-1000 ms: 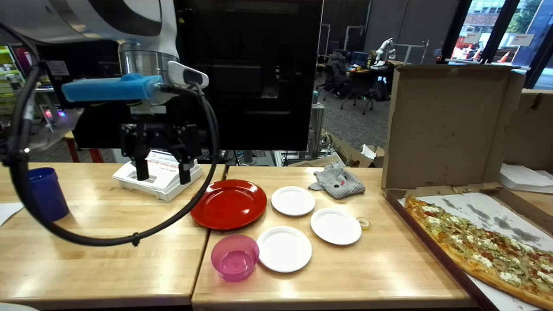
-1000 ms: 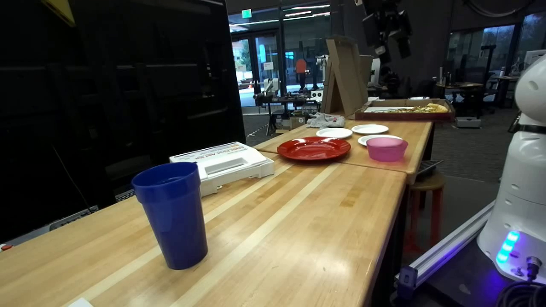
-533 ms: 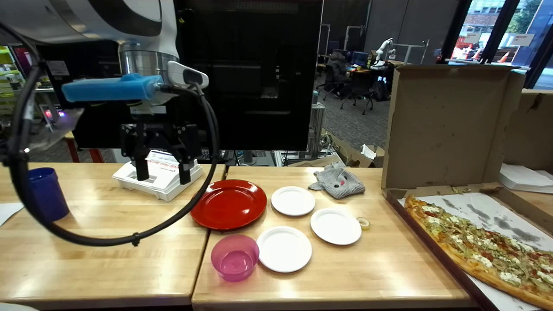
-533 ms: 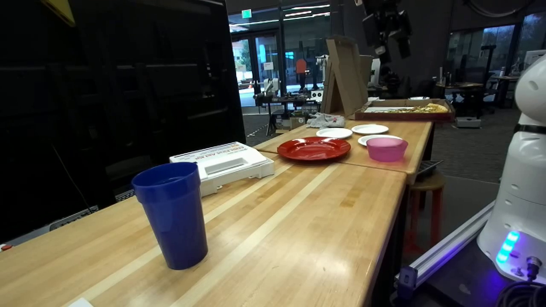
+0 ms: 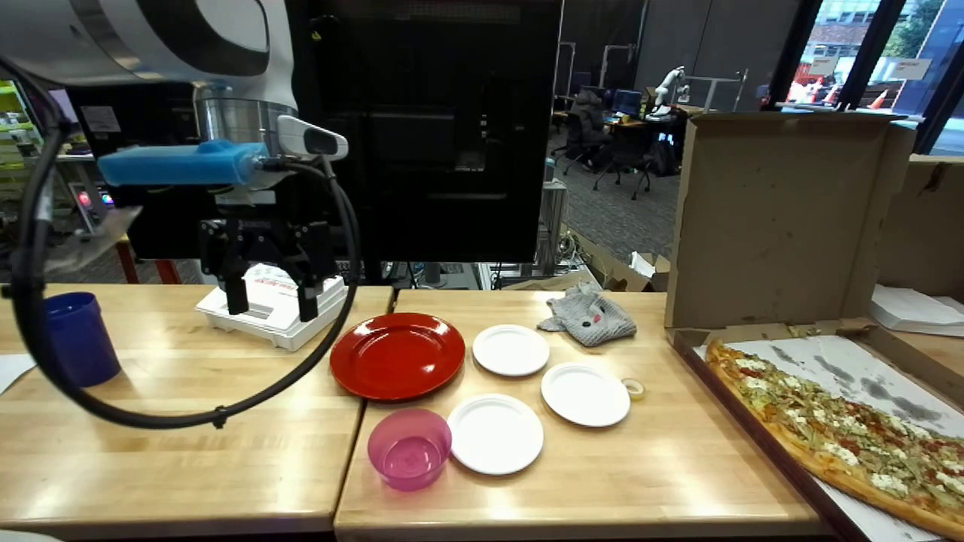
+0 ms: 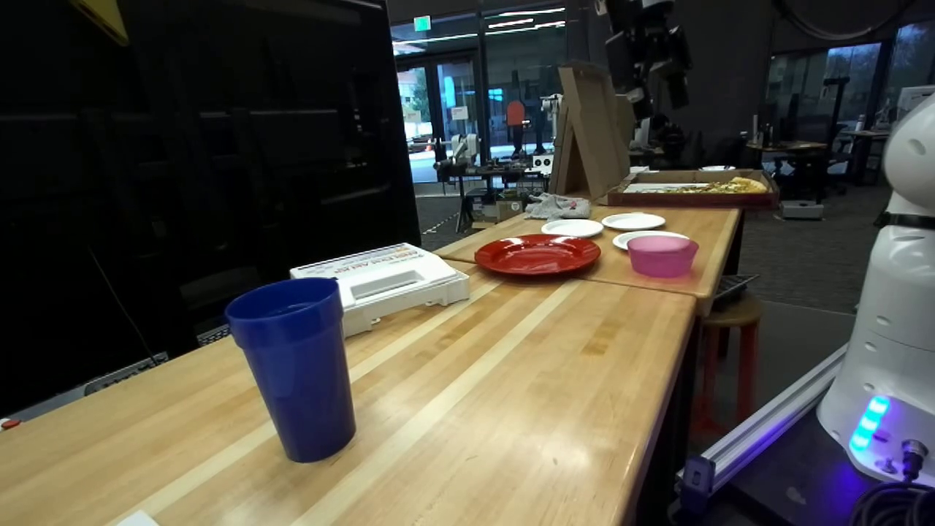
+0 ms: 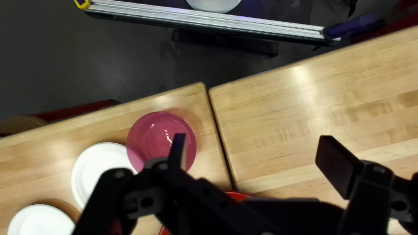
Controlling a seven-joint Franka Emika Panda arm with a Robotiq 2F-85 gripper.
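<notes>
Jaws wide apart on nothing, the tool (image 7: 254, 146) hangs well above the surface (image 7: 281, 120); in the wrist view the pink bowl (image 7: 155, 138) there lies left, partly behind one jaw, exact offset uncertain

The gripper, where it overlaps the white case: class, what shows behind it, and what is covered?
In an exterior view, a white case with red lettering shows behind the gripper, with a black panel farther back. The fingers cover parts of the case; details there cannot be seen.
</notes>
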